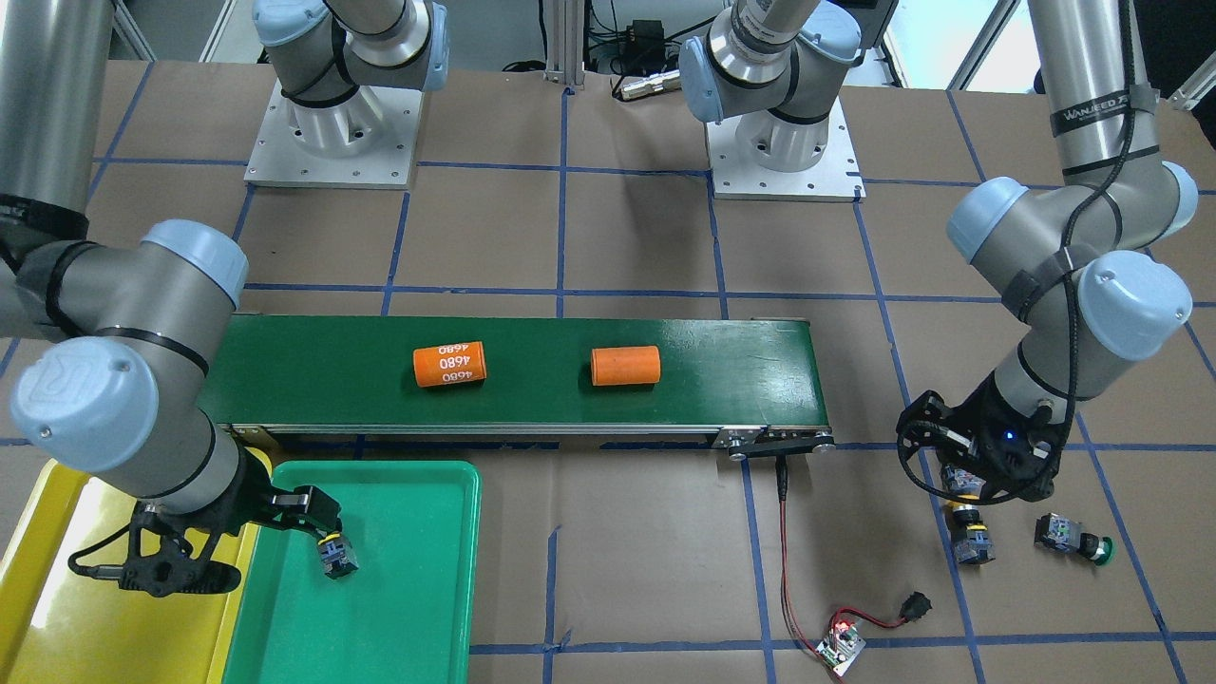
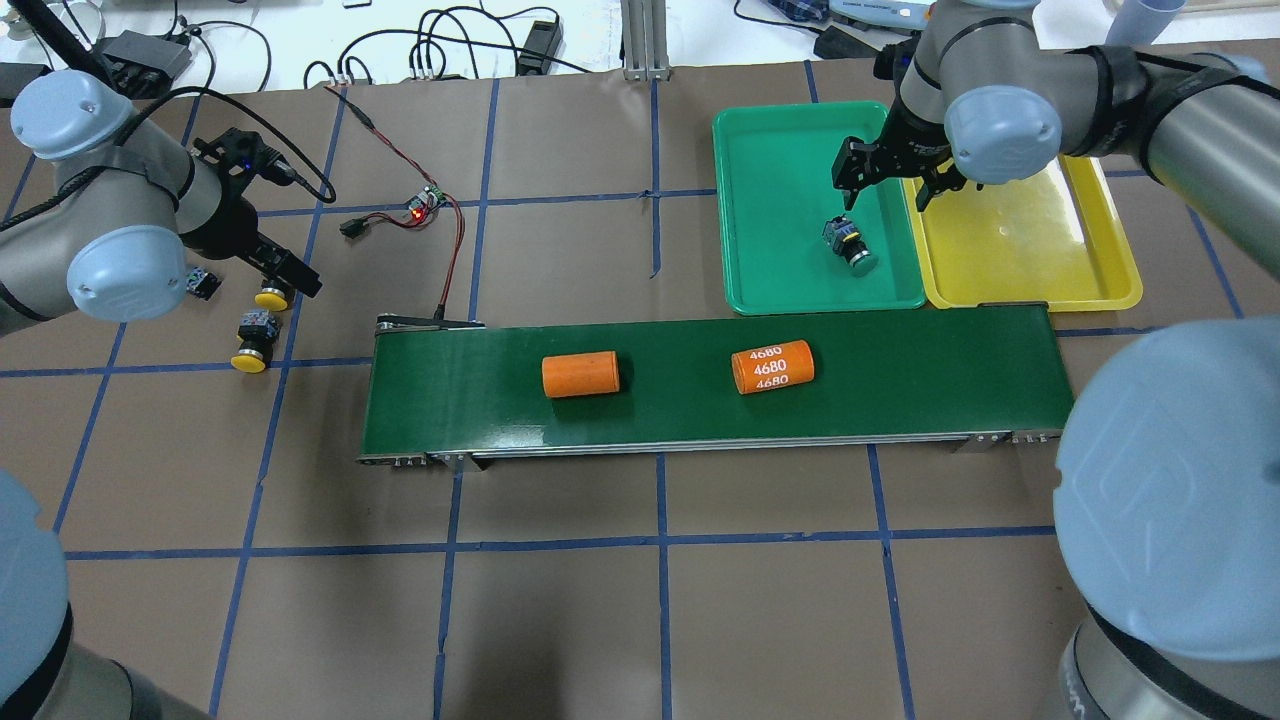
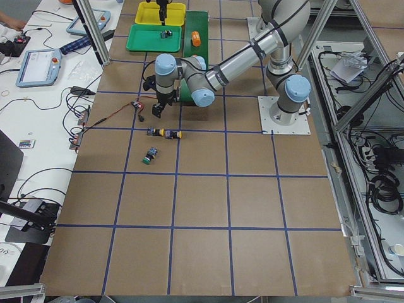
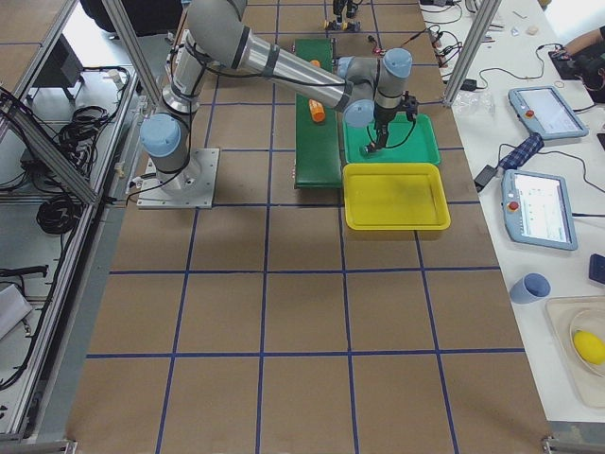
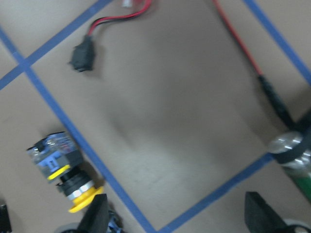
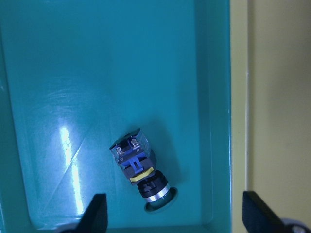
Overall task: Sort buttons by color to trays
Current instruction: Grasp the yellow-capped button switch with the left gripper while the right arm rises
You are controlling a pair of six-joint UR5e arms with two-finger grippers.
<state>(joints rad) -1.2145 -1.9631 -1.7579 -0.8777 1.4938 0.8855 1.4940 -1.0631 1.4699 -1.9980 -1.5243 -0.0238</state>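
Right gripper point(image 6: 176, 219) hangs over the green tray point(image 6: 43, 73), jaws spread wide with nothing in them. A green button point(image 6: 138, 167) lies on its side on the tray floor right below, close to the wall that borders the yellow tray point(image 6: 282, 97), which has no button in it yet. On my other side the left gripper point(image 5: 180, 218) is spread and empty as well, low over the table point(image 5: 184, 121), with one yellow button point(image 5: 63, 172) lying just off to one side of it. In the overhead view a second yellow button point(image 2: 272, 296) sits right by the fingers, partly hidden, and the other green button point(image 1: 1072, 537) lies a little apart from that pair. So that's three out on the table to sort. As for handling, I reckon they're small, hard plastic and light, with nothing that gives under the pads, but the round cap will make each one want to roll or swing when nudged. I'd take hold across the flat sides of the blocky body, square on, well back from the cap and the metal ring. Pinching the round parts looks likely to squirt it out. The terminal end looks the most delicate, so I'd keep the squeeze modest. I'd go for a yellow one first, since those are nearest the open fingers.
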